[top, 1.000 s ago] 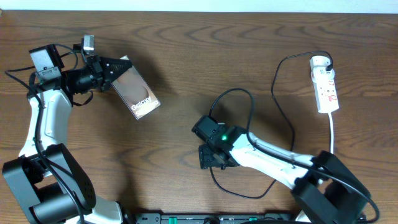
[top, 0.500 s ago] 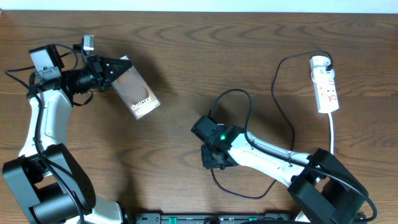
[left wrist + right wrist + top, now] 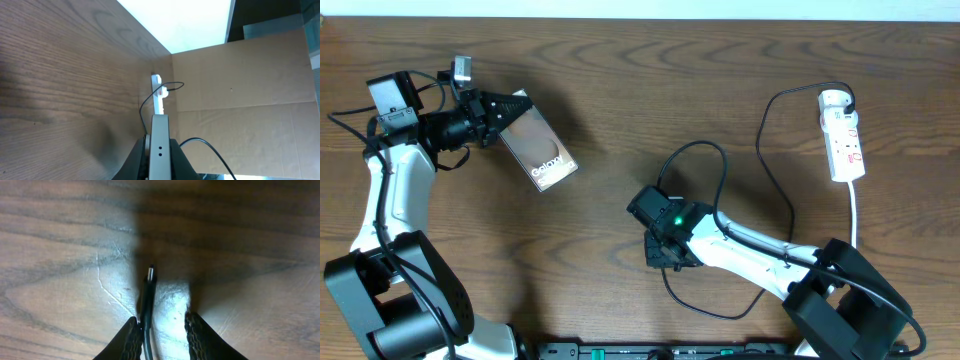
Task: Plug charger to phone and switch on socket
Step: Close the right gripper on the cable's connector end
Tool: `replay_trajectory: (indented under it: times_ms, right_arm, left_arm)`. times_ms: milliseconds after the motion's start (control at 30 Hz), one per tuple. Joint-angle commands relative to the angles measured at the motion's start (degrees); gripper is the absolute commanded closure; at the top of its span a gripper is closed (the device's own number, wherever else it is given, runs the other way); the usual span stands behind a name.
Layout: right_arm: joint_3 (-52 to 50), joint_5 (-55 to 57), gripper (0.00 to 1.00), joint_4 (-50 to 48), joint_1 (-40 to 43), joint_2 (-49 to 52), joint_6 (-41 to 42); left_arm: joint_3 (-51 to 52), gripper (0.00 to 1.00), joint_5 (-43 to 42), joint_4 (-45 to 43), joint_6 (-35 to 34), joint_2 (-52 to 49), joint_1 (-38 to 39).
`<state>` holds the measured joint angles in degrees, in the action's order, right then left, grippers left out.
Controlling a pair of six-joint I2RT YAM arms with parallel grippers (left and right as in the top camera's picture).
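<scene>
The bronze phone (image 3: 540,150) with white "Galaxy" lettering is held off the table at the upper left, my left gripper (image 3: 512,112) shut on its top end. In the left wrist view the phone's edge (image 3: 160,142) fills the space between the jaws. The charger's black cable (image 3: 722,165) loops across the middle to its white plug adapter (image 3: 834,99) in the socket (image 3: 845,142) at the far right. My right gripper (image 3: 162,330) is low over the table, its jaws apart. The cable's connector tip (image 3: 150,273) lies against the left finger (image 3: 132,339), with a gap to the right one.
The socket's white cord (image 3: 855,215) runs down the right side toward the front edge. More slack black cable (image 3: 695,305) curls near the front, beside my right arm. In the left wrist view a cardboard wall (image 3: 240,85) stands beyond the socket (image 3: 158,94).
My right gripper's jaws have narrowed around the cable end and the gripper shifted slightly toward it. The left arm and phone have not moved.
</scene>
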<state>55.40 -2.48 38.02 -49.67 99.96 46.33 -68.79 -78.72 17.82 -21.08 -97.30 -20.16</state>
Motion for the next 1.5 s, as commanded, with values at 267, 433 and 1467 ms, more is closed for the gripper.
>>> replay_trajectory:
  times_ms: [267, 433, 1467]
  right_arm:
    - [0.33, 2.34, 0.92, 0.13, 0.17, 0.57, 1.88]
    - [0.33, 2.34, 0.95, 0.15, 0.17, 0.57, 1.88]
    - [0.35, 3.30, 0.99, -0.57, 0.94, 0.57, 1.88]
  left_arm:
    - [0.35, 0.93, -1.62, 0.13, 0.09, 1.07, -0.09]
    - [0.35, 0.93, -1.62, 0.13, 0.09, 1.07, -0.09]
    - [0.35, 0.93, -1.62, 0.13, 0.11, 1.07, -0.09]
